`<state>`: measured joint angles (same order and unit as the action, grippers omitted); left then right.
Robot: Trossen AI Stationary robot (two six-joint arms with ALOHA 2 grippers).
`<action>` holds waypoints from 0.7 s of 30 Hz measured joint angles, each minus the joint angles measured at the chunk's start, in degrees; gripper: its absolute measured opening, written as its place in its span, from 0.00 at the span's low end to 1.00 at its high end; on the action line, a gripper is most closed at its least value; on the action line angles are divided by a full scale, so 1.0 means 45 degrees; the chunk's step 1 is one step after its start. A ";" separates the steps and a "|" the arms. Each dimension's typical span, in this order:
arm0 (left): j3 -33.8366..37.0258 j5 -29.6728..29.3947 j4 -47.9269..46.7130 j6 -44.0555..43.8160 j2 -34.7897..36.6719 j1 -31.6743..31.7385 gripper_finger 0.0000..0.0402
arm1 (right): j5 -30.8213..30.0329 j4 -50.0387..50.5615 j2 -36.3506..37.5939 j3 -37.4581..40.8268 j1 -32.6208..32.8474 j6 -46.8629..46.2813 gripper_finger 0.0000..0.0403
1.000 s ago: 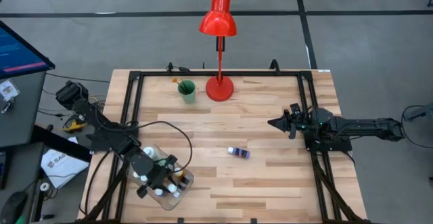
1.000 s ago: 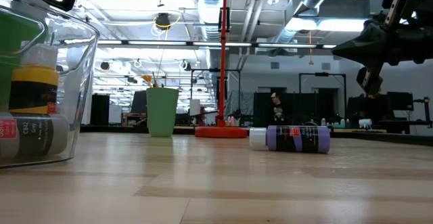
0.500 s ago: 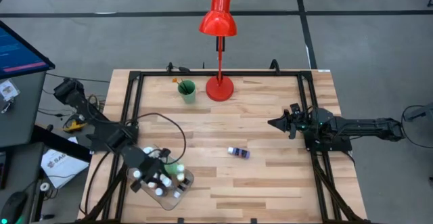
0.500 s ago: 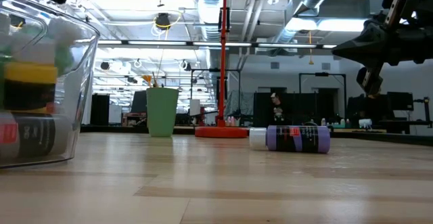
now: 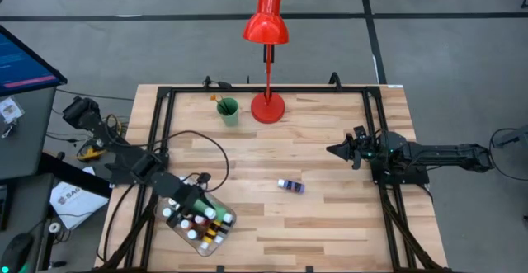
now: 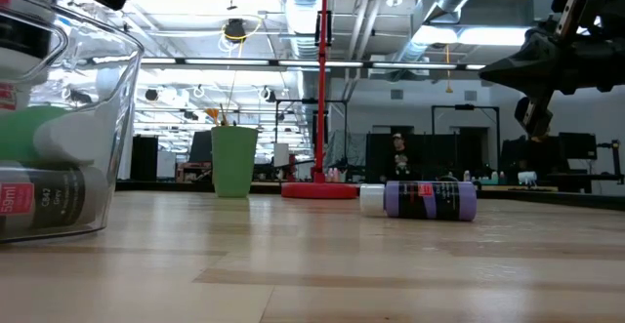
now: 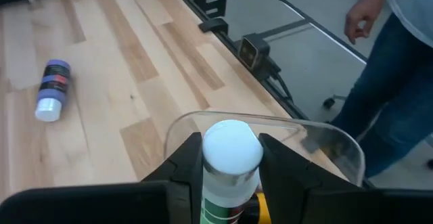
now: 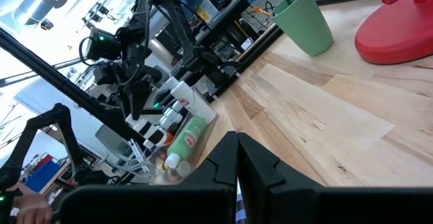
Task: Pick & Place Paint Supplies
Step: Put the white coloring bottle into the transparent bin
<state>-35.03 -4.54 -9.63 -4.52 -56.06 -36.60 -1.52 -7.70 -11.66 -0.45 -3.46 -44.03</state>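
Clear plastic tray [image 5: 216, 223] at 7 o'clock in my high view, left gripper [image 5: 191, 200] over it; purple bottle [image 5: 290, 185] lies mid-table, right gripper [image 5: 337, 150] at 3 o'clock, clenched on nothing. Low view: purple bottle [image 6: 420, 199] on its side, green cup [image 6: 233, 161] behind. Left wrist: fingers [image 7: 189, 166] grasping white-capped green bottle [image 7: 231, 158] above tray rim [image 7: 338, 140]. Right wrist: tray [image 8: 177, 132] with bottles at far edge

A tray [image 5: 224, 221] of bottles [image 5: 191, 221] sits at the table's [image 5: 330, 232] lower left. One bottle [image 5: 290, 185] lies at centre. Cup [image 5: 228, 110] and lamp [image 5: 267, 106] stand along the upper edge.
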 joint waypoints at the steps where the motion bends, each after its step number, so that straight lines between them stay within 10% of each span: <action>1: 0.0000 0.0002 0.0081 -0.0009 -0.0052 0.0062 0.24 | 0.0000 0.0000 0.0000 0.0001 -0.0001 0.0000 0.00; 21: -0.0015 0.0806 0.3055 -0.1057 -0.3419 -0.0932 0.28 | 0.0005 0.0011 0.0000 0.0002 -0.0002 0.0000 0.00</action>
<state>-35.09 -0.91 4.12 -9.28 -71.45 -40.80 -1.50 -7.65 -11.66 -0.44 -3.48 -44.03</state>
